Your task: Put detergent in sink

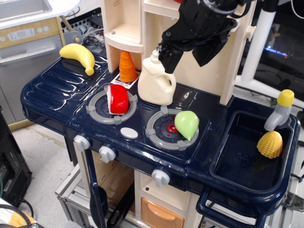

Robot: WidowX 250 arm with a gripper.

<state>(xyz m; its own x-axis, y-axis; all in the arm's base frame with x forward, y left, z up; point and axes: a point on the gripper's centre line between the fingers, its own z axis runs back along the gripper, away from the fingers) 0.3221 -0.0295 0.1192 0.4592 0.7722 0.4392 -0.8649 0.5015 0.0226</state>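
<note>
The cream-white detergent jug [155, 82] stands upright on the dark navy counter, behind and between the two stove burners. My gripper [187, 56] hangs open just above and to the right of the jug, its left finger close to the cap, holding nothing. The sink [247, 154] is the deep navy basin at the right, with a grey faucet topped yellow [280, 110] at its back.
A yellow corn [270, 144] lies in the sink. A green pear [186, 124] sits on the right burner, a red-white piece [118, 99] on the left burner. An orange carrot [127, 67] and a banana [79, 56] are at the back left. The cream kitchen wall [209, 71] rises behind.
</note>
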